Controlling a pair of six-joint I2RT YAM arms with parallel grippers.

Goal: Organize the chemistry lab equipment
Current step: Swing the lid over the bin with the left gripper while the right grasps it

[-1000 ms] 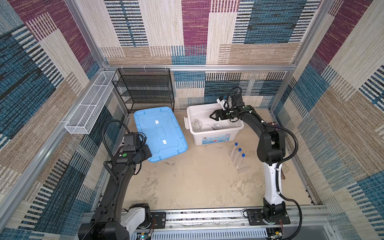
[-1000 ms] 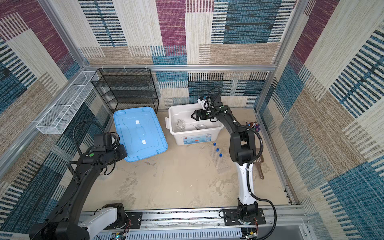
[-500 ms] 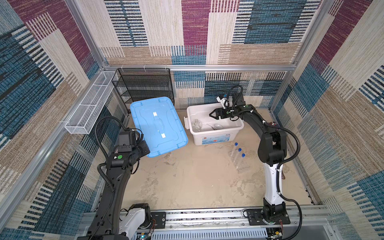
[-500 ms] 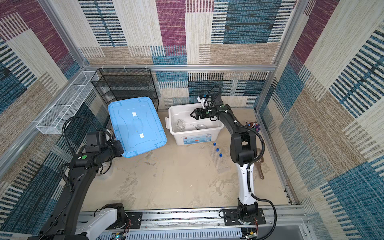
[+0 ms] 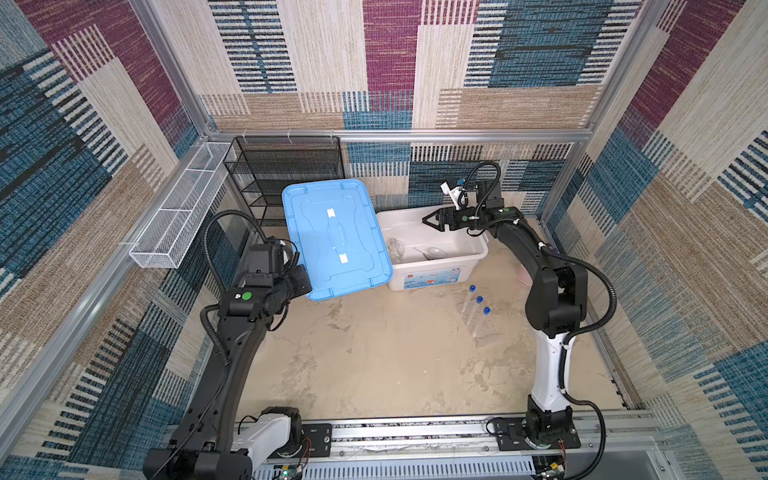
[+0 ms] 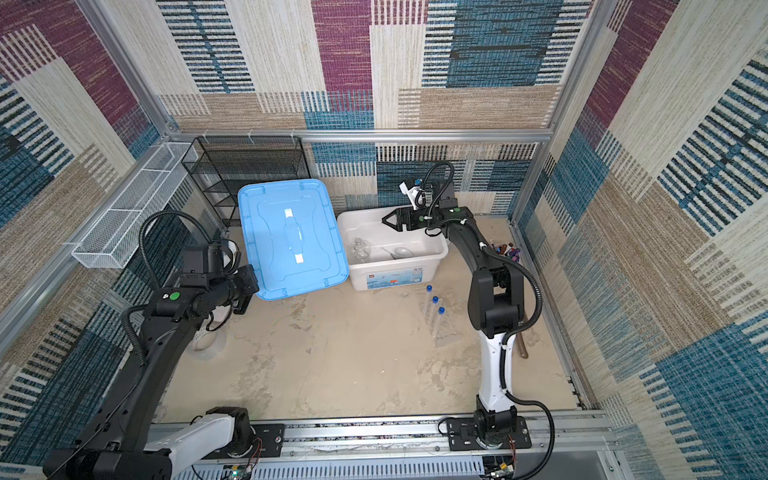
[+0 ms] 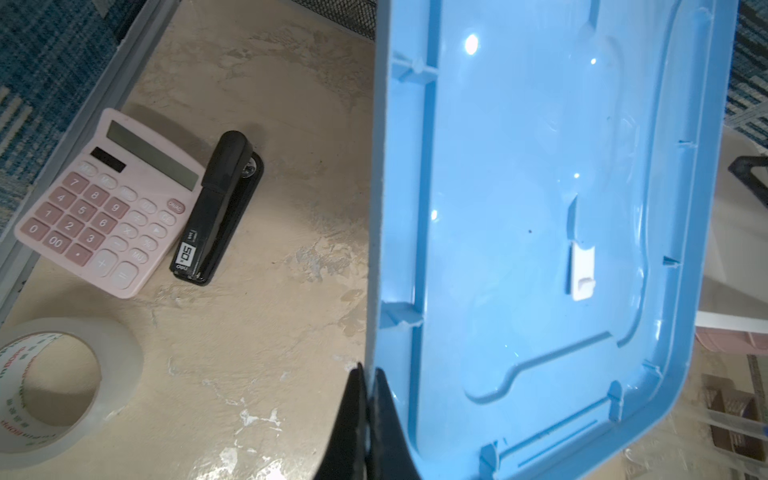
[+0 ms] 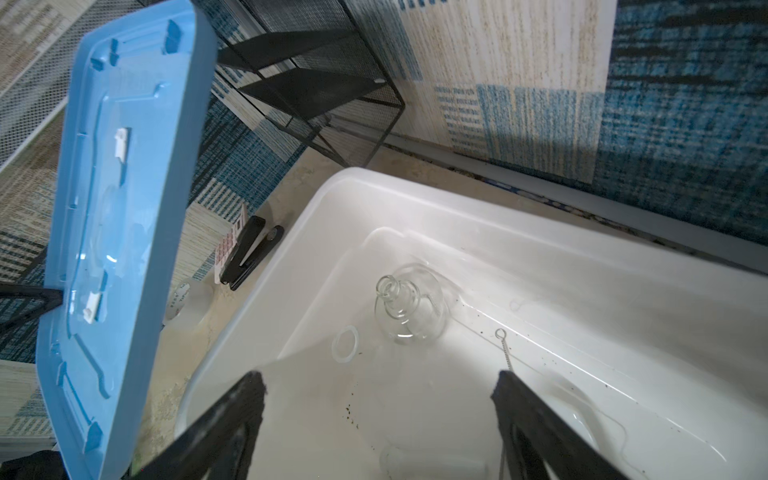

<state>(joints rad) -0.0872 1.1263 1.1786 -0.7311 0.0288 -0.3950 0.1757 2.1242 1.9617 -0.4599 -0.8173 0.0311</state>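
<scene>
My left gripper (image 7: 368, 374) is shut on the edge of the blue lid (image 5: 332, 241), which hangs tilted above the table with its right edge over the left end of the white bin (image 5: 432, 276). In both top views my right gripper (image 5: 426, 220) hovers open over the bin's back rim, holding nothing. Inside the bin stand a clear glass flask (image 8: 409, 307), a thin wire brush (image 8: 505, 349) and a white dish (image 5: 434, 252). Three blue-capped test tubes (image 5: 473, 307) lie on the table right of the bin's front.
To the left of the raised lid lie a pink calculator (image 7: 104, 203), a black stapler (image 7: 220, 208) and a tape roll (image 7: 54, 382). A black wire shelf (image 5: 286, 174) stands at the back left beside a white mesh basket (image 5: 178, 216). Small items (image 6: 505, 249) sit by the right wall.
My left arm has lifted the blue lid off the table and swung it up and toward the white bin. The right gripper has stayed open over the bin.
</scene>
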